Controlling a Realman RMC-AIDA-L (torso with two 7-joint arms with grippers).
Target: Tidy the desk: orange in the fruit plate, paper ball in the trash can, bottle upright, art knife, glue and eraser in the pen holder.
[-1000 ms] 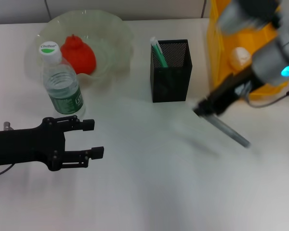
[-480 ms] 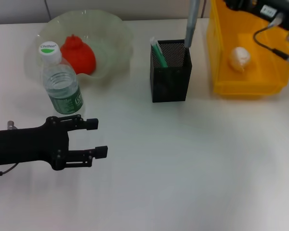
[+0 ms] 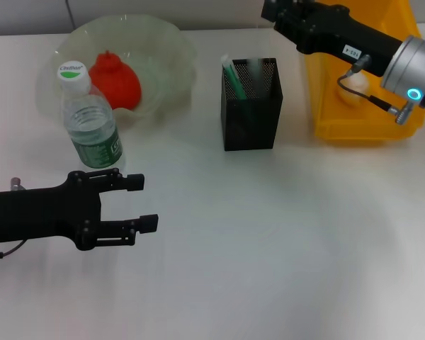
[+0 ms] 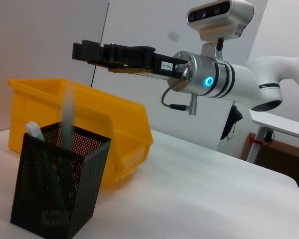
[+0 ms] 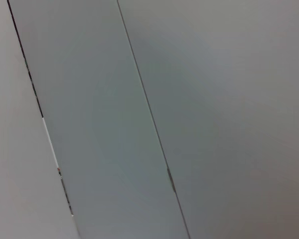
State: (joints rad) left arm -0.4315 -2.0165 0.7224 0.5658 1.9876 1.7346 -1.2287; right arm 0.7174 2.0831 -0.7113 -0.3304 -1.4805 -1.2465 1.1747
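left pincer (image 3: 143, 202) open, right pincer (image 3: 273, 10) raised

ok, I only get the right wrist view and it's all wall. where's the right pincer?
Observer: The right pincer hangs level, high above the pen holder.
Operator: anything in the holder?
Observer: The glue stands in it, white end up. The left wrist view also shows a blurred grey rod upright inside.
Operator: and the left arm?
Observer: The left pincer is open, low over the table, just in front of the upright bottle.
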